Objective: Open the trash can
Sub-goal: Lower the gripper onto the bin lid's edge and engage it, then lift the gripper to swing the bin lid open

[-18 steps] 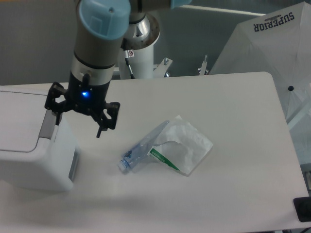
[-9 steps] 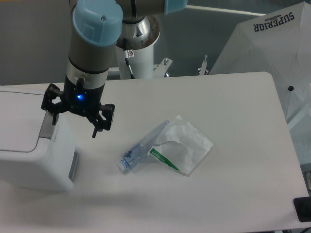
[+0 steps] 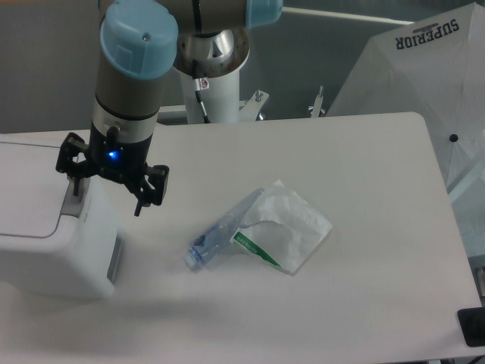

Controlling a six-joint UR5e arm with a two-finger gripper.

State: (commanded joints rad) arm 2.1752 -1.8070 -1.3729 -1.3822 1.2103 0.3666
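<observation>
The trash can (image 3: pixel 45 227) sits at nine o'clock on the surface (image 3: pixel 341 152), lid down. The gripper (image 3: pixel 106 188) hovers over its grey push tab (image 3: pixel 73 199), jaws spread and empty. Pressing well means centring one finger on the tab, then descending straight.

White trash can (image 3: pixel 45 250) with grey tab, clear bottle (image 3: pixel 216 239), green-striped white bag (image 3: pixel 284 227).

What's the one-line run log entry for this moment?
tool: open, above the trash can's right edge | trash can: lid shut | grey push tab: under one finger, contact unclear | bottle: beside bag, untouched
</observation>
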